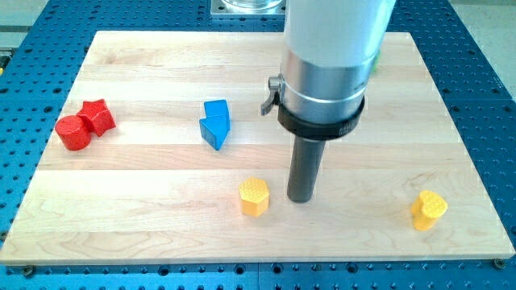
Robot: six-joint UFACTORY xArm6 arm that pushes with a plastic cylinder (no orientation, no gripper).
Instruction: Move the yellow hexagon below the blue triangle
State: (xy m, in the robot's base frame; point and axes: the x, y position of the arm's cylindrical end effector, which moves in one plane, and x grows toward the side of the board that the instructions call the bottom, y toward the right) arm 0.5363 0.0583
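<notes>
Arm in view: tip just right of yellow hexagon; may push it left past blue triangle.

No text, label, brand, number or sign can be read anywhere in the camera view.

a pale wooden board lies on a blue perforated metal table, evenly lit.
</notes>
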